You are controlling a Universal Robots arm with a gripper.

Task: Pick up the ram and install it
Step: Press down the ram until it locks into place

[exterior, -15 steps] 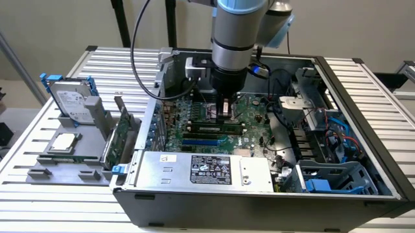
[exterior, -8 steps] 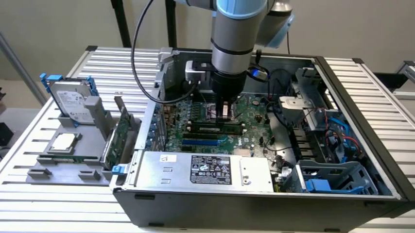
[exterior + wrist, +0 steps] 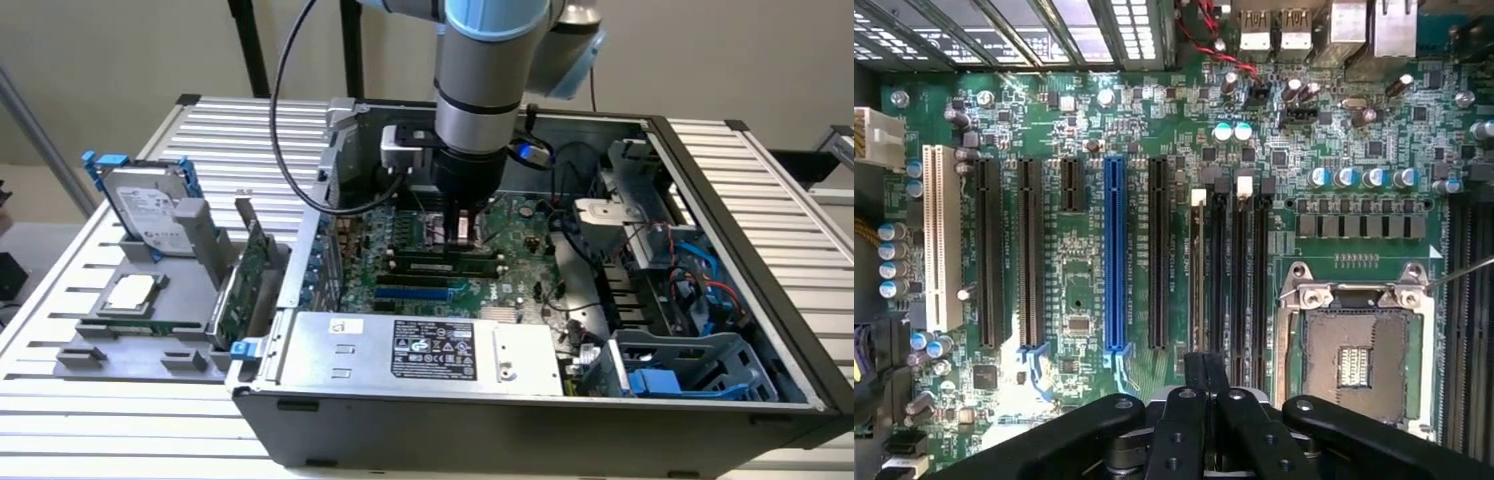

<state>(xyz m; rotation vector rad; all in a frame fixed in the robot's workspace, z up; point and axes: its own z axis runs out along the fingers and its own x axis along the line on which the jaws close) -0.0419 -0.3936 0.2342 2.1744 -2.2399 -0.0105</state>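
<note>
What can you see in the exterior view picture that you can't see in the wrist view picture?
The exterior view takes in the whole computer case, the silver power supply, and a hard drive and green expansion card standing outside the case on the exterior view's left. The wrist view gives a close look at the open processor socket and a white slot. Both share the green motherboard, its blue slot, and the gripper above the board.

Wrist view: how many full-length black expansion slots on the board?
3. Two black slots sit between the white slot and the blue slot; the third is just past the blue one. The gripper may hide more.
</note>
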